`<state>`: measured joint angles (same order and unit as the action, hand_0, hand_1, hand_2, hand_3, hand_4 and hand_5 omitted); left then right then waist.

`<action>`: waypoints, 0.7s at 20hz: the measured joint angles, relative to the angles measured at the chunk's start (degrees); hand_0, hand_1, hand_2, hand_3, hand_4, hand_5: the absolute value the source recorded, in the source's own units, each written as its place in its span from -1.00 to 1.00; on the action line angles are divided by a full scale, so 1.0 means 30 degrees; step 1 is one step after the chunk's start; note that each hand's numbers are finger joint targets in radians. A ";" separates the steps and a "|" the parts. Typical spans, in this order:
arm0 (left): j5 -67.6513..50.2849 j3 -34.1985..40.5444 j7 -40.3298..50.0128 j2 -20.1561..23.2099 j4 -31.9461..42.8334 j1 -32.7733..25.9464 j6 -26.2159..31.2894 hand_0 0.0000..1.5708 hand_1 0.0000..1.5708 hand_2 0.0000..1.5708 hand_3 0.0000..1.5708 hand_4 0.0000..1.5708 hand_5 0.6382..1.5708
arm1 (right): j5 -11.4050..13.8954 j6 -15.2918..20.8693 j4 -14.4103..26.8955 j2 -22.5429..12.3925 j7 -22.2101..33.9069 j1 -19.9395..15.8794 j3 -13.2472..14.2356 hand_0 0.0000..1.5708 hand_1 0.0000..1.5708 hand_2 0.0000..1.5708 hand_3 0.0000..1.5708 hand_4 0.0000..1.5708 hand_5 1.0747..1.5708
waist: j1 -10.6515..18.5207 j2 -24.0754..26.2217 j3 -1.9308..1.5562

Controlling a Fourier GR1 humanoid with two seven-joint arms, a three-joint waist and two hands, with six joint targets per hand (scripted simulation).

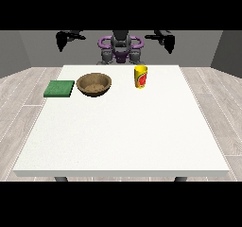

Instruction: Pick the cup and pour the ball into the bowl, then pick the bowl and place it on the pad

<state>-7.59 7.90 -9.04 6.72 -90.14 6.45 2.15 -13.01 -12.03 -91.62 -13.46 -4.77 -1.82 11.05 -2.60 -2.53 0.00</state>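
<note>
White table [118,141] carries a brown bowl [94,84], a green pad [59,88] just beside it (towards the view's left) and a yellow cup [141,76] apart at the right. Each robot hand [62,40] [168,42] hangs raised beside the torso; whether the fingers are curled, I cannot tell.

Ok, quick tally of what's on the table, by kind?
Cup: 1, yellow
Bowl: 1, brown
Pad: 1, green
Total: 3. I can't make out a ball inside the cup from here.
</note>
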 measured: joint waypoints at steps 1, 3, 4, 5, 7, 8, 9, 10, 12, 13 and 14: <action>0.0218 -0.0219 -0.0223 -0.0225 0.0339 0.0076 -0.0124 -1.00 -1.00 -1.00 -1.00 -1.00 0.90 | 0.0158 0.0074 0.0273 0.0047 -0.0002 -0.0151 0.0018 -1.00 -1.00 -1.00 -1.00 -1.00 1.00 | 0.0074 0.0043 0.0003; 0.0533 -0.0238 -0.1738 -0.0572 0.1395 -0.0090 -0.0180 -1.00 -1.00 -1.00 -1.00 -1.00 0.90 | 0.0038 -0.0268 0.0540 -0.0078 -0.0387 -0.0220 0.0232 -1.00 -1.00 -1.00 -1.00 -1.00 1.00 | -0.0049 -0.0295 0.0000; 0.0868 -0.0454 -0.2441 -0.0915 0.1883 -0.0170 -0.0387 -1.00 -1.00 -1.00 -1.00 -1.00 0.89 | 0.0140 -0.0193 0.0633 -0.0006 -0.0482 -0.0331 0.0223 -1.00 -1.00 -1.00 -1.00 -1.00 1.00 | -0.0058 -0.0393 0.0001; 0.0980 -0.0408 -0.3016 -0.0982 0.2586 0.0003 -0.0410 -1.00 -1.00 -1.00 -1.00 -1.00 0.89 | 0.0117 -0.0284 0.0703 -0.0049 -0.0522 -0.0481 0.0264 -1.00 -1.00 -1.00 -1.00 -1.00 1.00 | -0.0148 -0.0553 0.0001; 0.1340 -0.0489 -0.4271 -0.1336 0.3747 0.0448 -0.0671 -1.00 -1.00 -1.00 -1.00 -1.00 0.89 | 0.0213 -0.0251 0.1035 -0.0045 -0.1018 -0.0966 0.0412 -1.00 -1.00 -1.00 -1.00 -1.00 1.00 | -0.0283 -0.1190 0.0001; 0.1491 -0.0484 -0.4904 -0.1524 0.4435 0.0551 -0.0883 -1.00 -1.00 -1.00 -1.00 -1.00 0.89 | 0.0224 -0.0392 0.1017 -0.0082 -0.1088 -0.0930 0.0387 -1.00 -1.00 -1.00 -1.00 -1.00 1.00 | -0.0492 -0.1300 0.0005; 0.1676 -0.0520 -0.5725 -0.1677 0.5120 0.0778 -0.1113 -1.00 -1.00 -1.00 -1.00 -1.00 0.90 | 0.0185 -0.0466 0.1034 -0.0165 -0.1190 -0.1189 0.0450 -1.00 -1.00 -1.00 -1.00 -1.00 1.00 | -0.0641 -0.1635 0.0003; 0.1782 -0.0423 -0.6322 -0.1796 0.5847 0.1069 -0.1345 -1.00 -1.00 -1.00 -1.00 -1.00 0.91 | 0.0163 -0.0620 0.1115 -0.0289 -0.1298 -0.1331 0.0511 -1.00 -1.00 -1.00 -1.00 -1.00 1.00 | -0.0781 -0.1891 0.0007; 0.1938 -0.0402 -0.7375 -0.1929 0.7234 0.1745 -0.1794 -1.00 -1.00 -1.00 -1.00 -1.00 0.89 | 0.0171 -0.0793 0.1450 -0.0251 -0.1706 -0.1598 0.0532 -1.00 -1.00 -1.00 -1.00 -1.00 1.00 | -0.0953 -0.2302 0.0008; 0.1970 -0.0379 -0.8072 -0.1993 0.7874 0.1766 -0.1968 -1.00 -1.00 -1.00 -1.00 -1.00 0.89 | 0.0112 -0.1027 0.1642 -0.0318 -0.1953 -0.1536 0.0609 -1.00 -1.00 -1.00 -1.00 -1.00 1.00 | -0.1030 -0.2452 0.0009; 0.1975 -0.0391 -0.8529 -0.2043 0.8522 0.2103 -0.2296 -1.00 -1.00 -1.00 -1.00 -1.00 0.89 | 0.0033 -0.1279 0.1854 -0.0448 -0.2202 -0.1651 0.0715 -1.00 -1.00 -1.00 -1.00 -1.00 1.00 | -0.1167 -0.2646 0.0007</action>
<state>-1.67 6.73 -34.63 0.58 -64.58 12.76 -4.74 -12.90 -15.86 -86.06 -14.81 -11.38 -6.77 13.20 -6.10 -10.47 0.02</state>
